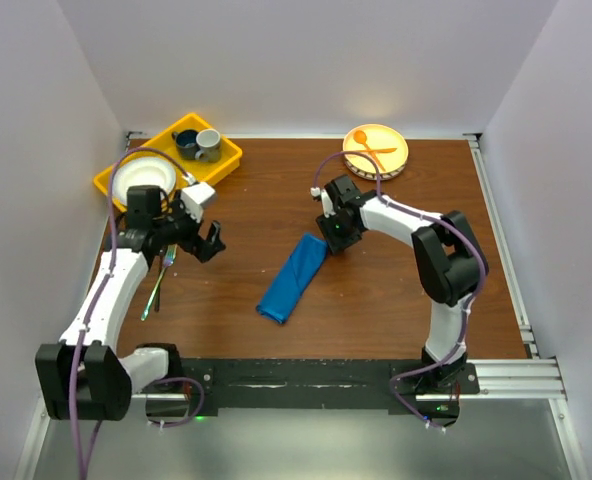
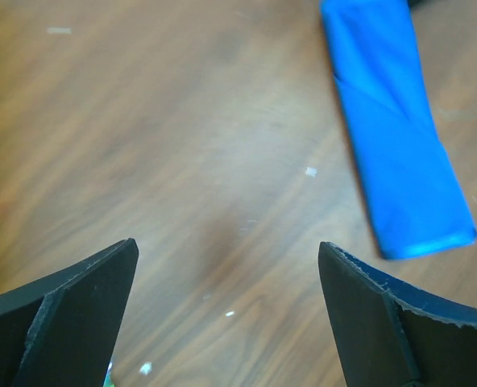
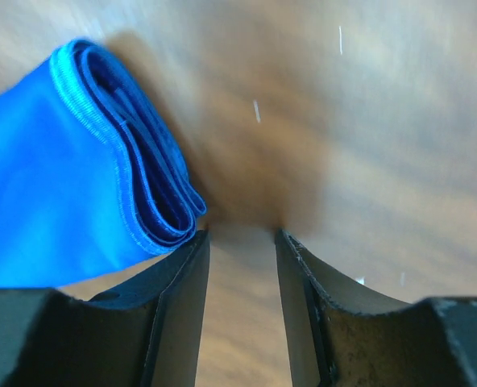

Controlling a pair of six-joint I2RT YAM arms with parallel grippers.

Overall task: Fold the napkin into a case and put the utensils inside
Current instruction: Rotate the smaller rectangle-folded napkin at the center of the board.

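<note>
Your table [image 1: 396, 290] carries two arms and one folded blue case [image 1: 294, 278], which lies slantwise near the middle; every place below is told from that case.

Your left arm [image 1: 111, 285] reaches up along the side well left of the case and bends inward. The left gripper [image 2: 226, 322] hangs over bare wood to the left of the case, fingers spread wide, nothing between them.

Your right arm [image 1: 416, 225] comes in from the right of the case, elbow raised, wrist pitched down at its far end. The right gripper [image 3: 242, 274] stands there with its fingers drawn close, a narrow gap of bare wood between them and no cloth in it. The case's layered corner sits just beside one fingertip; you cannot tell whether they touch.

Far left of the case is one yellow tray [image 1: 226, 158] with one white plate [image 1: 144, 180] and two cups [image 1: 198, 144]. Beyond the case's far end is one round plate [image 1: 396, 160] with orange cutlery [image 1: 366, 145] on it.

The utensils [image 1: 156, 290] lie well left of the case beside the left arm, too slim to count.
</note>
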